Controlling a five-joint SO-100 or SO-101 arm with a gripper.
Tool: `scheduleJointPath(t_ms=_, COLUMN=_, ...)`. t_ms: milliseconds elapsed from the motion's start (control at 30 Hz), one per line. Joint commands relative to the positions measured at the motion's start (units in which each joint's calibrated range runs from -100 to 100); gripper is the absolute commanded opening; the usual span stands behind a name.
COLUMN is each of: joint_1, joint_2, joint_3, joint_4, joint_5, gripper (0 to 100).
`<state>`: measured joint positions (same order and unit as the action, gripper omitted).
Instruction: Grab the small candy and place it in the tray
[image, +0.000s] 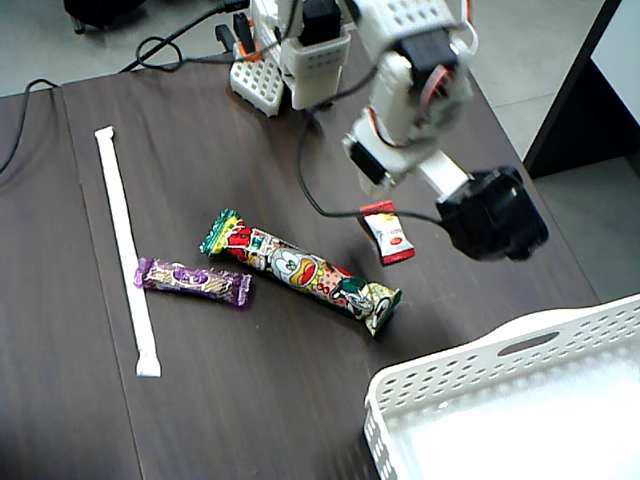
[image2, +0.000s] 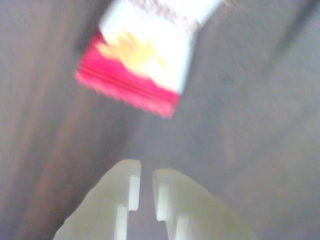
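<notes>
Dark brown tabletop (image: 250, 390) fills our fixed view, and on it we see the small candy (image: 388, 233) lying flat, just beside the arm's black camera housing. Our wrist view, blurred, shows the gripper (image2: 146, 192) with its jaws nearly together, holding nothing, the candy ahead of them. Left of it lies the cartoon-printed stick (image: 300, 270); the tray (image: 520, 345) sits well apart at lower right.

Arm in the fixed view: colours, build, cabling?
White 3D-printed plastic arm with black servo blocks set into the joints; some shells have perforated grids of holes. A black camera housing sits at the wrist. Red-orange wires show at one joint, and a black cable loops across the dark brown table. In the wrist view the tool fingers are pale, blurred, and stepped.
</notes>
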<state>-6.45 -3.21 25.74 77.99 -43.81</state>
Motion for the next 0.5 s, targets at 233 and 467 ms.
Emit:
scheduleJointPath(t_ms=233, joint_1=-1.2, joint_2=2.8, joint_3=-9.3, joint_4=-2.1, joint_5=-4.3, gripper=4)
scheduleJointPath(t_ms=467, joint_1=-2.8, joint_2=2.8, joint_3=-4.9, joint_4=-4.6, joint_5=-4.4, gripper=26)
